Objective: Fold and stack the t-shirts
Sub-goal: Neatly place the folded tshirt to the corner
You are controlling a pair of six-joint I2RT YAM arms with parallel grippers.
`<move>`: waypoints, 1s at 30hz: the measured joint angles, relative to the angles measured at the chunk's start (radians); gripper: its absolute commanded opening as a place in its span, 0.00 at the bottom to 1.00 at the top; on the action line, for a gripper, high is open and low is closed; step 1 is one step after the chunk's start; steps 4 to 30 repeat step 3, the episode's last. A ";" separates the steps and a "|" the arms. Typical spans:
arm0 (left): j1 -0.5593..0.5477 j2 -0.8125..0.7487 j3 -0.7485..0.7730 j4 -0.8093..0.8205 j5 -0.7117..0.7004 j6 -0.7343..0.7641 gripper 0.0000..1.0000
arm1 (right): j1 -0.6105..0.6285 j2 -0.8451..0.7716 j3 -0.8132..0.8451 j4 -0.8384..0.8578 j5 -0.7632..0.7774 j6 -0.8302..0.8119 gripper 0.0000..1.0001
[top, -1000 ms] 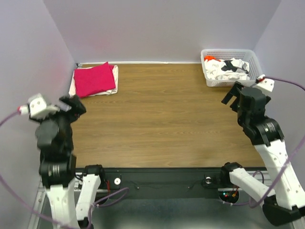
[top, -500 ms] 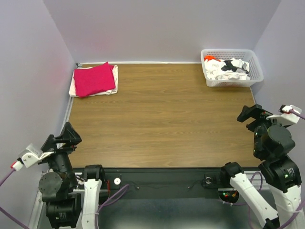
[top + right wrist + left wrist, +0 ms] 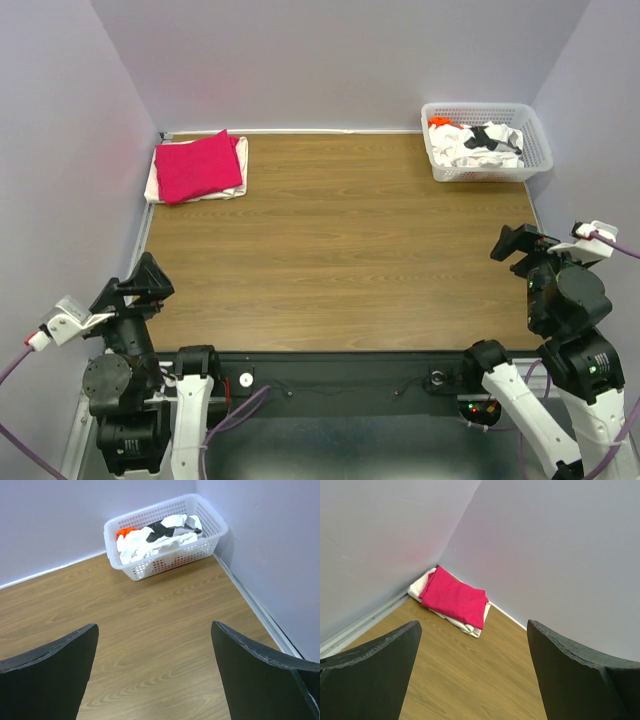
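Note:
A folded magenta-red t-shirt (image 3: 198,166) (image 3: 454,596) lies on a folded cream-white t-shirt (image 3: 233,190) (image 3: 466,625) in the far left corner of the table. Crumpled white t-shirts with black print and a bit of orange (image 3: 476,144) (image 3: 155,537) fill the basket at the far right. My left gripper (image 3: 143,283) (image 3: 474,630) hangs open and empty near the table's front left corner. Over the right edge my right gripper (image 3: 517,244) (image 3: 155,630) stands open, nothing between its fingers.
The white plastic lattice basket (image 3: 534,131) (image 3: 170,563) stands in the far right corner against the wall. Lilac walls (image 3: 330,60) close the table on three sides. A black rail (image 3: 340,375) with the arm bases runs along the near edge.
Both arms pulled back a short way toward the near edge between one second and half a second ago. Since then they have barely shifted. Both grippers stayed open.

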 measured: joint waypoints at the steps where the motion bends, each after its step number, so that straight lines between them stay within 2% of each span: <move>1: 0.000 0.000 -0.007 0.002 0.002 -0.006 0.99 | 0.000 0.000 0.000 0.004 -0.003 -0.006 1.00; 30: 0.000 0.000 -0.018 0.005 0.004 -0.012 0.99 | 0.000 0.000 0.000 0.016 -0.010 -0.017 1.00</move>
